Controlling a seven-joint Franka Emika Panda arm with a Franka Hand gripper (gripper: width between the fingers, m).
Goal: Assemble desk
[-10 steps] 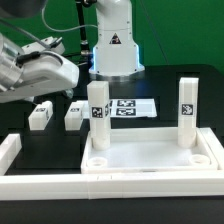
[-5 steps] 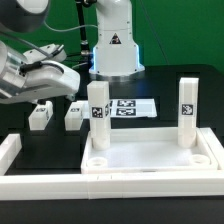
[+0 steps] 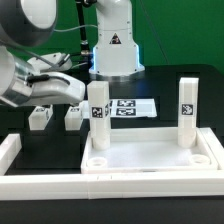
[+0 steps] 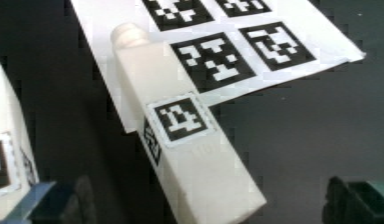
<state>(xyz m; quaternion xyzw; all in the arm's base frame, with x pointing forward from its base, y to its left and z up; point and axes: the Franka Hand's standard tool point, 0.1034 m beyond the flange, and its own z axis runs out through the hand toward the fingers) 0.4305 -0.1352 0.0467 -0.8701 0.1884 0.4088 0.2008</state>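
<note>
Only the wrist view shows the hand (image 4: pixel 201 200) spread open, its fingers (image 4: pixel 43 202) either side of a loose leg (image 4: pixel 185 125) lying at the marker board's (image 4: pixel 242 45) edge. In the exterior view the arm (image 3: pixel 35 85) leans in from that view's left, low over that leg. The tabletop (image 3: pixel 150 165) sits toward the desk's (image 3: pixel 165 88) near edge, with upright legs (image 3: pixel 97 115) in its two far corners.

I read no words or numbers. Coded tags (image 3: pixel 187 107) mark the legs (image 3: pixel 187 132) and marker board (image 3: pixel 138 108). A warning triangle (image 3: pixel 117 42) marks the arm's base (image 3: pixel 116 62).
</note>
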